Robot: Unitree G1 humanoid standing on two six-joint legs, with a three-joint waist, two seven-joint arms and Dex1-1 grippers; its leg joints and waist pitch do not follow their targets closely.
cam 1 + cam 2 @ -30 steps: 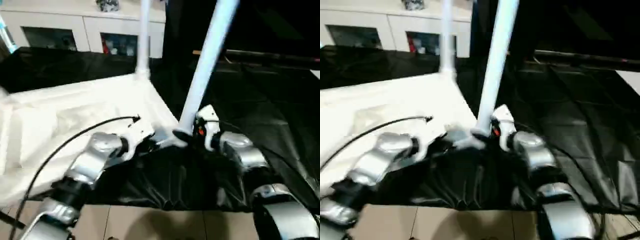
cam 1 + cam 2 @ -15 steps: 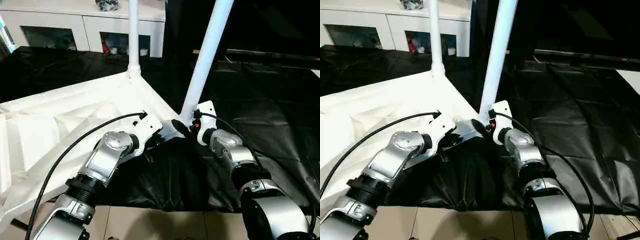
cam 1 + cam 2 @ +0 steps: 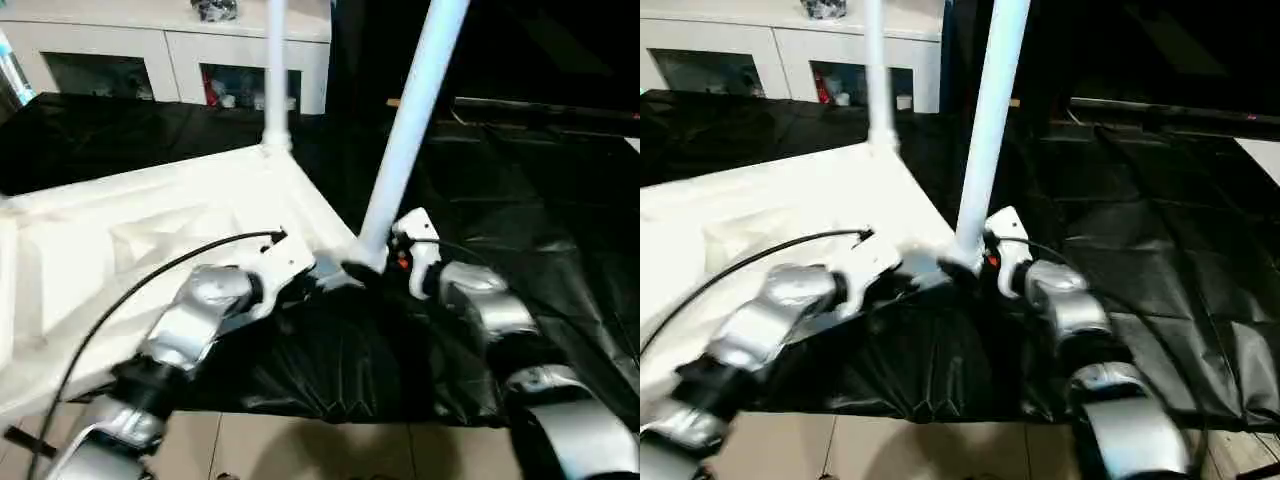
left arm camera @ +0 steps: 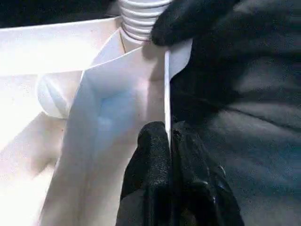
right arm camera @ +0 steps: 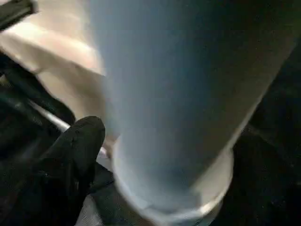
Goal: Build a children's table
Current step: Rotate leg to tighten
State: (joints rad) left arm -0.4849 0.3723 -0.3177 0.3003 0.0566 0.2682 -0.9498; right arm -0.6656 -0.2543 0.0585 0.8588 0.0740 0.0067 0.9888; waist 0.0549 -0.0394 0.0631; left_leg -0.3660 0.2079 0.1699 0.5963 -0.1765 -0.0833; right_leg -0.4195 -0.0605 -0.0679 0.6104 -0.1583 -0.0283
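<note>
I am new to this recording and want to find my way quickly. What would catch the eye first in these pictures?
First, the white tabletop lying upside down on black sheeting, with two white legs rising from it: the far leg upright, the near leg leaning at the nearest corner. There both silver arms meet: the left gripper pinches the tabletop's thin edge, and the right gripper sits at the near leg's base.
</note>
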